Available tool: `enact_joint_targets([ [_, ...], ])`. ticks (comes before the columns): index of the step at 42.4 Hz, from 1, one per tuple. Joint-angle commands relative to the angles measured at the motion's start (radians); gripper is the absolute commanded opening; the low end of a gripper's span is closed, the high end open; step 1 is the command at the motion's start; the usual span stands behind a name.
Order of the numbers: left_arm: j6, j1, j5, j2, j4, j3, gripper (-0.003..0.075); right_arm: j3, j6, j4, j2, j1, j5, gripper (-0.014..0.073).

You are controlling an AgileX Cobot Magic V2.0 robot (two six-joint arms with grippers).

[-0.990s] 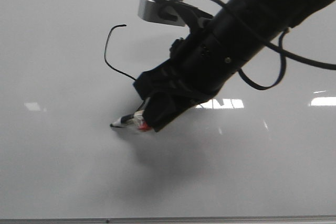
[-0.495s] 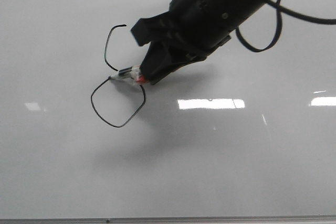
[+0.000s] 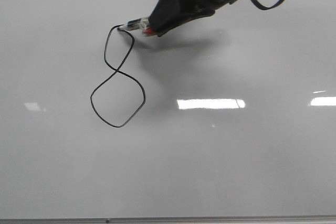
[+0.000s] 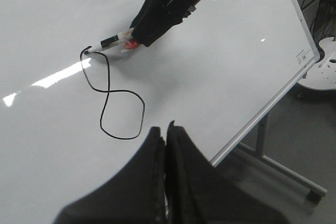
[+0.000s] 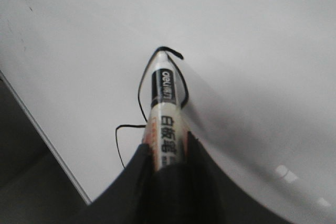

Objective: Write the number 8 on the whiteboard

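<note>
The number 8 [image 3: 114,72] is a thin black line on the whiteboard [image 3: 236,156], with a narrow upper loop and a rounder lower loop. My right gripper [image 3: 152,27] is shut on a marker [image 3: 135,24]. The marker's tip touches the board at the top of the upper loop, by the short tick. In the right wrist view the marker [image 5: 164,103] sticks out from the right gripper [image 5: 168,142], hiding part of the number 8 [image 5: 139,90]. My left gripper [image 4: 167,129] is shut on nothing. It hovers over the board's lower edge, below the number 8 [image 4: 108,92].
Bright light reflections [image 3: 210,103] lie on the glossy board to the right of the figure. The board's thin grey frame [image 4: 262,111] runs along its edge. Beyond that edge are the stand's metal legs [image 4: 283,166] and a white round base [image 4: 325,66] on the floor.
My right gripper carried the marker up from the lower loop to the top of the figure. The line grew from one curve to a closed lower loop, then a closed upper loop.
</note>
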Motion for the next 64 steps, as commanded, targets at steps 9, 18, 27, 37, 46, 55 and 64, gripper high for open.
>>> enact_joint_targets([
  [9, -0.007, 0.002, -0.07, 0.008, -0.031, -0.026, -0.0021, -0.048, -0.09, -0.018, -0.144, 0.043, 0.076, -0.0058],
  [18, 0.003, 0.002, 0.043, 0.133, 0.054, -0.124, -0.0015, -0.05, -0.349, -0.167, -0.22, 0.097, 0.313, -0.0058],
  [27, 0.192, 0.002, 0.214, 0.402, 0.061, -0.311, 0.0345, -0.05, -0.394, -0.308, -0.232, 0.232, 0.351, -0.0058],
  [37, 0.292, 0.0, 0.28, 0.554, 0.061, -0.39, 0.0452, -0.05, -0.394, -0.318, -0.232, 0.344, 0.341, -0.0058],
  [46, 0.309, -0.057, 0.282, 0.592, 0.064, -0.39, 0.038, -0.05, -0.394, -0.314, -0.232, 0.398, 0.293, -0.0058],
  [55, 0.309, -0.082, 0.279, 0.619, 0.082, -0.39, 0.0298, -0.05, -0.394, -0.292, -0.232, 0.414, 0.282, -0.0058],
  [64, 0.309, -0.082, 0.282, 0.633, 0.083, -0.39, 0.016, -0.05, -0.394, -0.281, -0.232, 0.414, 0.284, -0.0058],
])
